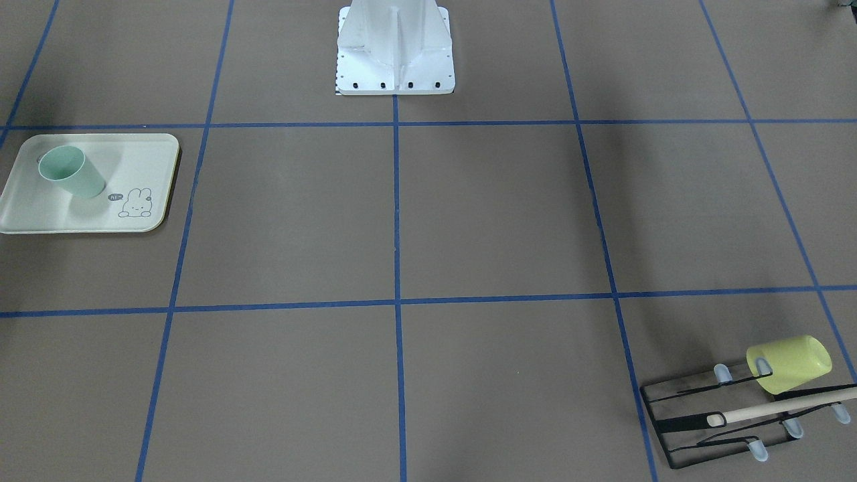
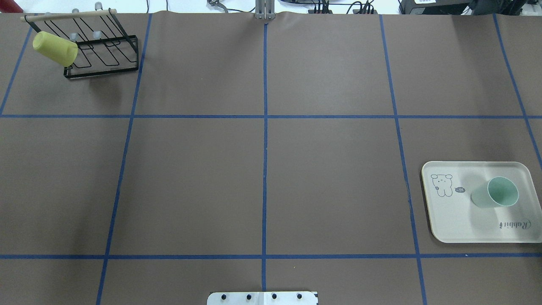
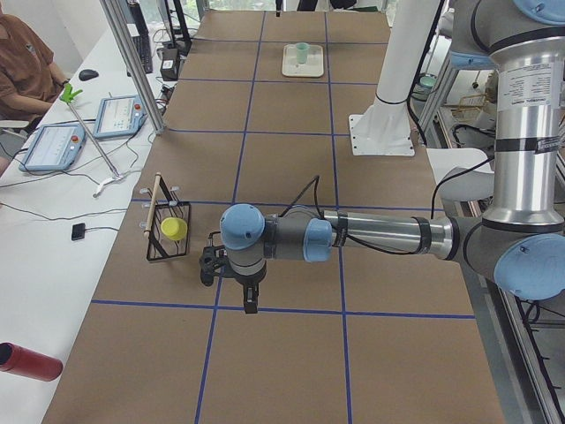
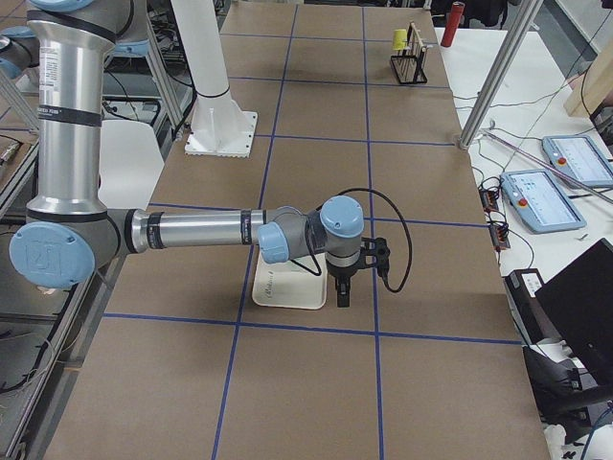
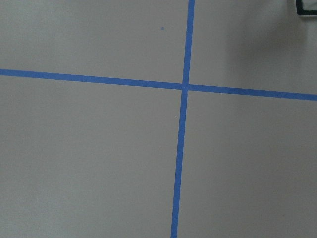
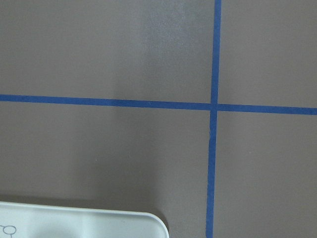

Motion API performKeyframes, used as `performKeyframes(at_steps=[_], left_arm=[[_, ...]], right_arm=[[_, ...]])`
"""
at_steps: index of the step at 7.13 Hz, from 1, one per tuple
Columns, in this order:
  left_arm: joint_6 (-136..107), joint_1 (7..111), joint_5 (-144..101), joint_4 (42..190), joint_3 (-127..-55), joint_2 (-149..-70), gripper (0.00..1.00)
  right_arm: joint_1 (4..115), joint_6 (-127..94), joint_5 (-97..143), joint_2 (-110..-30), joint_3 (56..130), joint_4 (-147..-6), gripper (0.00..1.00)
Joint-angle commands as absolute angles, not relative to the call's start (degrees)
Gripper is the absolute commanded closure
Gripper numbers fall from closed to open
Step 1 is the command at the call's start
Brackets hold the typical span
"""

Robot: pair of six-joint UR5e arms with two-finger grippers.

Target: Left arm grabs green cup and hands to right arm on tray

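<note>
The green cup (image 1: pixel 70 173) stands upright, mouth up, on the cream tray (image 1: pixel 40 214), away from the rabbit drawing. Both also show in the overhead view: cup (image 2: pixel 495 192), tray (image 2: pixel 461 220). In the exterior left view the cup (image 3: pixel 302 51) is small, at the table's far end. The left gripper (image 3: pixel 251 300) shows only in that view, held high over the table beside the rack. The right gripper (image 4: pixel 343 295) shows only in the exterior right view, just beside the tray (image 4: pixel 287 292). I cannot tell whether either is open or shut. The cup is hidden in the exterior right view.
A yellow cup (image 2: pixel 55 48) hangs on a peg of the black wire rack (image 2: pixel 106 55) at the table's corner on my left side. The white robot base (image 1: pixel 395 53) stands mid-table at my edge. The tray's corner (image 6: pixel 99 225) shows in the right wrist view.
</note>
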State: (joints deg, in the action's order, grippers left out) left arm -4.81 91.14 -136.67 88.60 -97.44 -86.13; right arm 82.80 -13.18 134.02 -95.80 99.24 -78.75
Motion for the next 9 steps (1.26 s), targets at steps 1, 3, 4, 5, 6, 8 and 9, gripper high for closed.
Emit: performKeyframes(at_steps=[1,3,4,5,6,8,9], left_arm=[[-4.83,91.14,-136.67,88.68,-96.95,-86.13,0.0],[-4.48,91.14,-136.41,88.51,-97.29,-86.05,0.0],[-2.31,91.14,-134.14,88.85,-97.73,-86.04,0.0],[-1.42,91.14,-132.99,89.55,-97.39,-86.13,0.0],[-1.41,91.14,-132.98,89.65,-97.82,-86.13,0.0],[-1.41,91.14,-133.42,89.83,-97.91,-86.13,0.0],[-1.41,91.14,-133.59,89.91,-97.82,-86.05,0.0]], right_arm=[[82.88,-13.18,133.95,-95.71,99.32,-78.75,0.0],[82.79,-13.18,133.95,-95.71,99.4,-78.66,0.0],[82.79,-13.18,133.95,-95.54,99.58,-78.58,0.0],[82.79,-13.18,133.77,-95.71,99.23,-78.57,0.0],[82.79,-13.27,134.03,-95.45,99.84,-78.57,0.0],[82.79,-13.36,133.77,-95.01,99.49,-78.57,0.0],[82.71,-13.27,133.07,-94.92,99.75,-78.49,0.0]])
